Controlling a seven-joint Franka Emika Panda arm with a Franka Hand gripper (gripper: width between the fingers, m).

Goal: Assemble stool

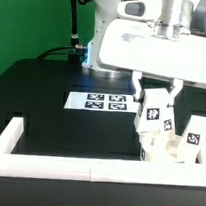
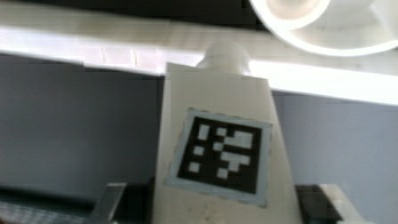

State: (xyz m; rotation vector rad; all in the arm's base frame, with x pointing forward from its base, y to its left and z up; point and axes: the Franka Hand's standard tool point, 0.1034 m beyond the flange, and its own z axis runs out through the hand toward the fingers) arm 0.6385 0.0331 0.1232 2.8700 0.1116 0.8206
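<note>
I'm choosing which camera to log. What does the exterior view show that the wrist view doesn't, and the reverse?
Only the exterior view clearly shows the marker board and a second leg block. Only the wrist view shows the round seat and the held block's tag up close. Both show the leg block between the fingers of the pincer.

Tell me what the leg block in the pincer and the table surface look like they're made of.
The leg block looks like matte white plastic, possibly 3D-printed: plain, even faces with no grain, and a printed black-and-white tag stuck flat on it. The table looks covered in a dark matte sheet or cloth, since it shows almost no glare; the exact material can't be told. The pincer is shut on the leg block.
</note>
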